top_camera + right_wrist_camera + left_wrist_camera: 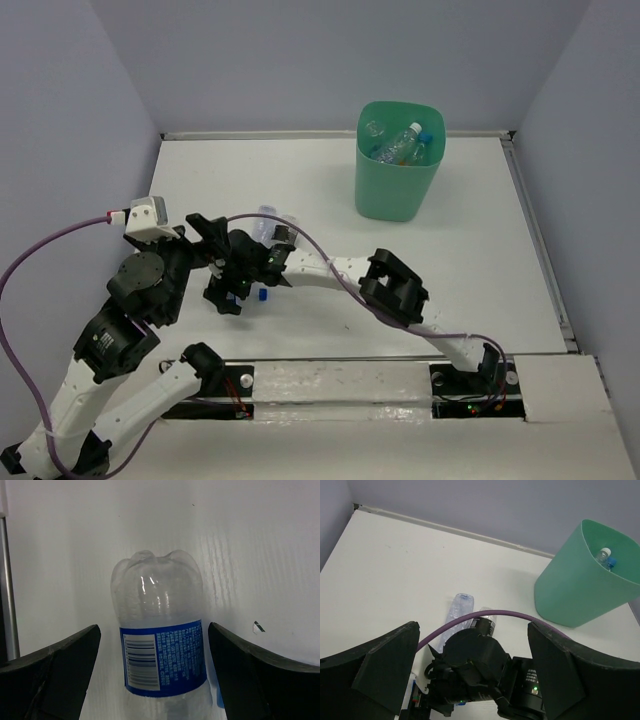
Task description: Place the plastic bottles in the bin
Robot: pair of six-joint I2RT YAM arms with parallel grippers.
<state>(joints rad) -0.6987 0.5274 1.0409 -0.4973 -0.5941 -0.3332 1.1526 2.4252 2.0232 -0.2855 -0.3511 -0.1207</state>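
The mint-green bin stands at the back right with several bottles inside; it also shows in the left wrist view. My right gripper is open and low over the table, its fingers on either side of a clear bottle with a blue label that lies flat, not touching it. In the top view the right gripper hides that bottle. Two more clear bottles lie just beyond it, also seen from the left wrist. My left gripper is open and empty, above the right wrist.
The right arm's purple cable arcs between my left fingers. A small blue object lies on the table by the right gripper. Grey walls close the table at the back and sides. The two arms are close together at the left middle.
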